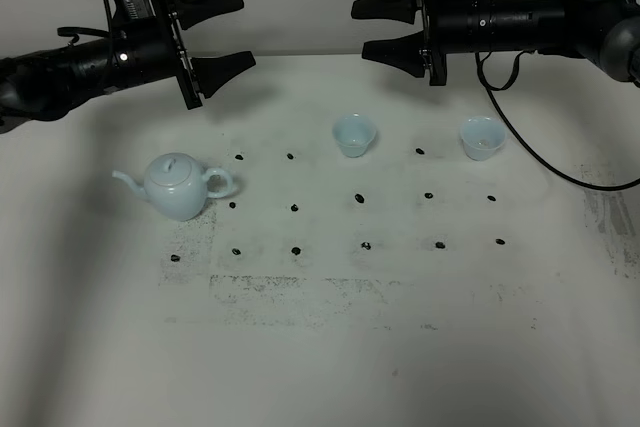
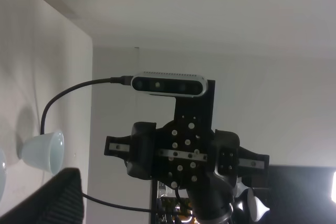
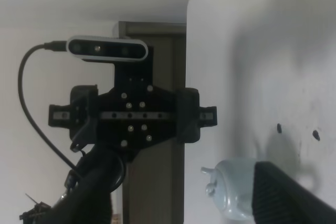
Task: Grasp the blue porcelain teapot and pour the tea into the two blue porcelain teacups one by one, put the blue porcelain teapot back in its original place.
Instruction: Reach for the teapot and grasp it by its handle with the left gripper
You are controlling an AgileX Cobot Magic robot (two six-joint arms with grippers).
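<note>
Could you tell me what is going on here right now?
Nothing is being handled yet. The left gripper and right gripper hover above the table, facing each other, fingers open and empty. The blue porcelain teapot stands untouched on the left; the middle teacup and the right teacup stand apart to its right, no tea visible in them.

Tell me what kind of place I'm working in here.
Most likely a robot lab test bench rather than a kitchen. The bare white table is marked with a grid of black dots, and only a teapot and two cups are set out on it.
</note>
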